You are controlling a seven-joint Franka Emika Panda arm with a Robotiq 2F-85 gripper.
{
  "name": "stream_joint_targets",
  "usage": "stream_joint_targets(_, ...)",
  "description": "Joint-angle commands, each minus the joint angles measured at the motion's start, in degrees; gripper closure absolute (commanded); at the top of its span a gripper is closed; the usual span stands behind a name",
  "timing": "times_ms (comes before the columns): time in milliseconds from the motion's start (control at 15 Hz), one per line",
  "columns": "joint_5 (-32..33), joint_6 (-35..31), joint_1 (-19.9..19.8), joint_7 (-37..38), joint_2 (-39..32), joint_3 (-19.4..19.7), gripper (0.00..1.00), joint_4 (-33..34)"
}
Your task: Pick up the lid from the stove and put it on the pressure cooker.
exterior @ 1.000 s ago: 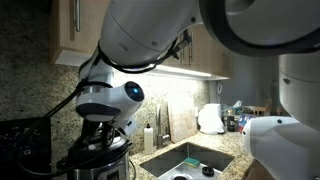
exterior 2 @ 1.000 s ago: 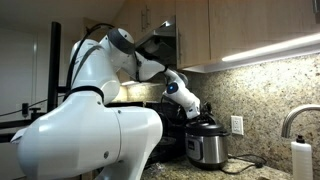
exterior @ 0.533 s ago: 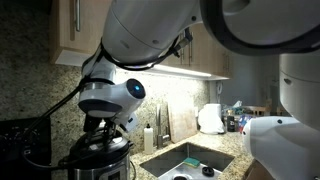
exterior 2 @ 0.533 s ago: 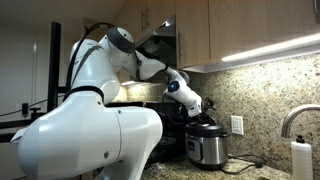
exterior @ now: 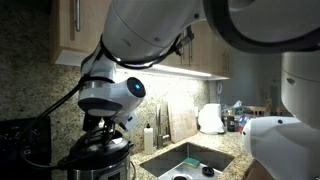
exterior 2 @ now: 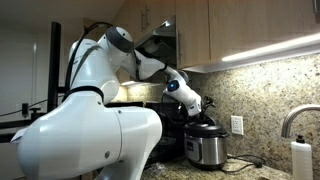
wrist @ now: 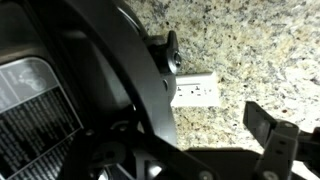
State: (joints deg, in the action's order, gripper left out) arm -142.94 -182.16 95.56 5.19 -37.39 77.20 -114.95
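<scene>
The steel pressure cooker stands on the granite counter; in the closer exterior view it is the cooker at the bottom left. The black domed lid rests on top of it, the same lid showing below the wrist. My gripper hangs just above the lid, open and holding nothing. In the wrist view the lid fills the left side, and the gripper shows one finger standing wide to the right. The stove is a dark shape at the left edge.
A granite backsplash with a white wall outlet stands behind the cooker. A sink, a soap bottle and a white kettle lie to the right. Wall cabinets hang overhead.
The jaws have spread apart off the lid, which stays on the cooker. The wrist has risen very slightly.
</scene>
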Motion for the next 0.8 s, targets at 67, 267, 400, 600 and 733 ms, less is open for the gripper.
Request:
stream_joint_targets(67, 0.30, -0.16, 7.76, 0.50, 0.33, 3.13, 0.00, -5.14)
stream_joint_targets(267, 0.78, -0.48, 13.28, 0.76, 0.21, 6.49, 0.00, -8.25)
stream_joint_targets(400, 0.75, 0.20, 16.64, 1.08, -1.00, 9.14, 0.00, -10.93)
stream_joint_targets(600, 1.71, 0.74, 21.70, 1.11, -2.02, 13.86, 0.00, -15.05)
stream_joint_targets(733, 3.35, 1.20, 24.94, 0.96, -2.67, 17.16, 0.00, -17.95)
